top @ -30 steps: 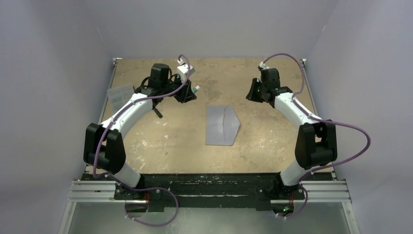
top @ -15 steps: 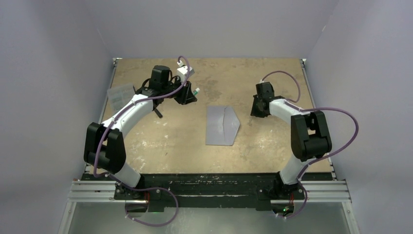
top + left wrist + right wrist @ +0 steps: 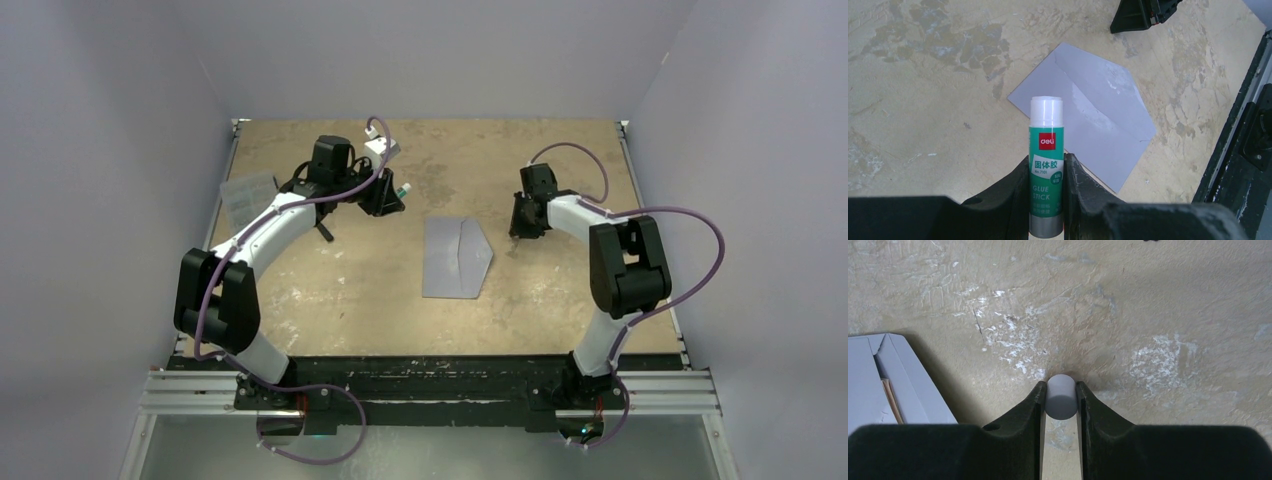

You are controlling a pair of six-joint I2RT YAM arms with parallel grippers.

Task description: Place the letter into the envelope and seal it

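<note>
The envelope [image 3: 450, 260] lies flat near the middle of the table [image 3: 350, 300], its long axis running from the near side to the far side in the top view. Its triangular flap is open and lies flat, with the tip pointing right, toward the right arm. The letter [image 3: 890, 397] is inside: only a thin peach strip shows at the envelope's mouth in the right wrist view. All four sides of the envelope are well apart from the table's edges, with bare tabletop around it, widest to the left. The left gripper [image 3: 1046, 165] is beyond the envelope's far left corner, and its jaws are clamped on the lower half of a glue stick [image 3: 1046, 150]. The stick's white end points toward the envelope. The right gripper [image 3: 1061, 390] is low over the table, just right of the flap and slightly beyond its tip. Its jaws are narrow, pinching a small pale grey cylinder [image 3: 1061, 400]; whether that cylinder touches the table cannot be told. A clear ribbed box [image 3: 247, 195] sits at the table's left edge, well apart from the envelope.
</note>
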